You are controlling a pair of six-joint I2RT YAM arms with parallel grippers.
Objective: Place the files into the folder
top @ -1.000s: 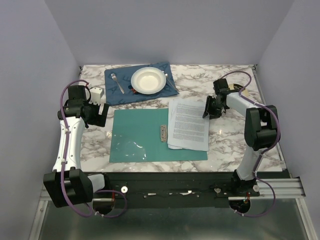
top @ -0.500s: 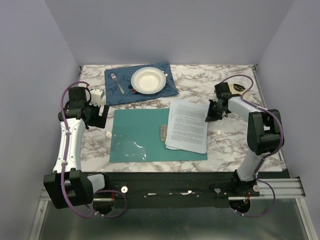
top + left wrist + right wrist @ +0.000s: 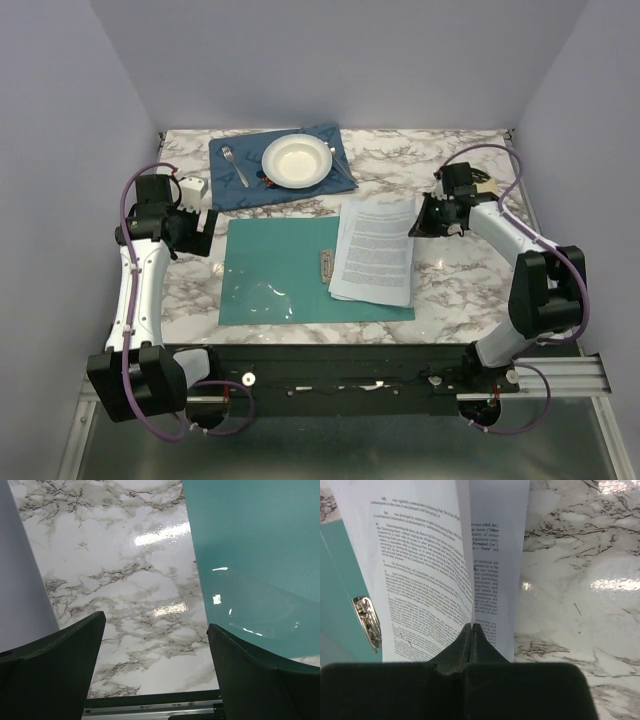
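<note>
At the left, the left gripper [image 3: 156, 624] is held wide open and empty over the bare marble table [image 3: 125, 570], just beside the left edge of the folder [image 3: 275, 270], which is laid open and flat with its clip [image 3: 325, 266] at the spine. Behind it, a blue placemat [image 3: 335, 175] bearing a fork [image 3: 234, 165] and a plate [image 3: 296, 160] is set near the far edge. The files [image 3: 375, 252] are spread over the folder's right half, a sheet's right edge pinched between the closed fingers of the right gripper [image 3: 472, 627], with open marble beyond.
</note>
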